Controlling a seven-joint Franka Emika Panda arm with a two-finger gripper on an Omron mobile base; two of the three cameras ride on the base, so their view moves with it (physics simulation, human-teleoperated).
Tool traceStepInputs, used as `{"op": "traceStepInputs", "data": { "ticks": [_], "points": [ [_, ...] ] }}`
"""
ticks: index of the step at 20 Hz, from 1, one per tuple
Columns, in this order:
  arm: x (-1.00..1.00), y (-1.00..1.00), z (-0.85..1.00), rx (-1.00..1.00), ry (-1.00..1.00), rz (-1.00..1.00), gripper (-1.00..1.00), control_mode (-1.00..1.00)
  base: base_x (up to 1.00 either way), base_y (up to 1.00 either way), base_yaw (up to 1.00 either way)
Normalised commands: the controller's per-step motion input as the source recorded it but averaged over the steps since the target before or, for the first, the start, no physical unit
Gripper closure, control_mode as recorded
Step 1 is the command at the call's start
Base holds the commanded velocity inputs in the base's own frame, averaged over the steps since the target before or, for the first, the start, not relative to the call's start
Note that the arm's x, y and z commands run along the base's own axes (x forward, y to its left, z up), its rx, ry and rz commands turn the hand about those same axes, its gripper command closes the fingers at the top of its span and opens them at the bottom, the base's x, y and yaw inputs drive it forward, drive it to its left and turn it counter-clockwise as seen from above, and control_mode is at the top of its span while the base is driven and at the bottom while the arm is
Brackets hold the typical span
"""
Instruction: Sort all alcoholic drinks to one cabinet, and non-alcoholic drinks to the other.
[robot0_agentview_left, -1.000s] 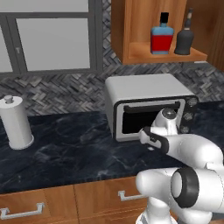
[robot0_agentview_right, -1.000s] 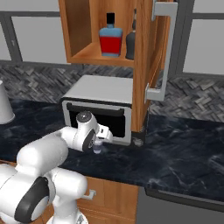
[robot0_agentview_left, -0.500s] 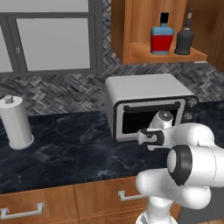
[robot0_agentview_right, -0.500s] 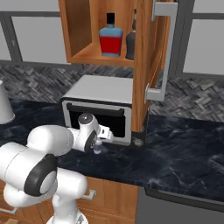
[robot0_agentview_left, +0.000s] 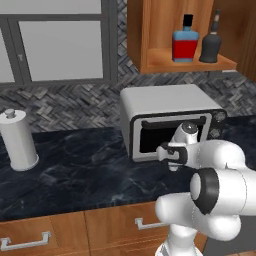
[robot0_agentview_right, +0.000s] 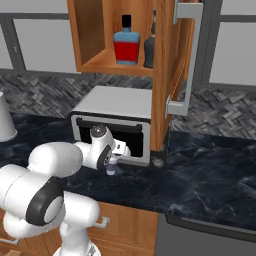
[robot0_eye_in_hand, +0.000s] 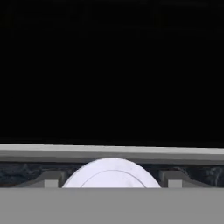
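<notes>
White paper roll: upright at the far left of the counter, well apart from everything else.
Counter: dark marbled stone, running the full width in front of a grey herringbone wall.
Toaster oven: silver box with a dark glass front, standing on the counter below the cabinet.
Gripper: low, just in front of the oven's glass door, pointing down at the counter.
Lidded cup: its pale round lid sits between the two fingertips in the hand view; it stands on the counter before the oven.
Finger state: one on each side of the lid, close against its edges; whether they press on it I cannot tell.
Blue bottle: red label, black cap, upright on the cabinet shelf.
Dark bottle: round body, slim neck, just beside the blue bottle on its right.
Cabinet: warm brown wood, wall-hung above the oven.
Cabinet door: swung open at the right, carrying a long silver bar handle.
</notes>
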Motion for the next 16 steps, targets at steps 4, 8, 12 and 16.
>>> {"op": "traceStepInputs", "data": {
  "ticks": [4,8,12,16],
  "points": [
    [-0.45,0.0,0.45,-0.01,0.0,0.0,1.0,-1.0,0.0,0.0,0.0],
    [-0.65,0.0,1.0,-0.02,-0.05,0.0,1.0,-1.0,0.0,0.0,0.0],
    [-0.65,0.03,1.0,-0.05,-0.16,0.0,1.0,-1.0,0.0,0.0,0.0],
    [-0.68,0.1,1.0,-0.02,-0.03,-0.04,1.0,-1.0,0.0,0.0,0.0]
  ]
}}
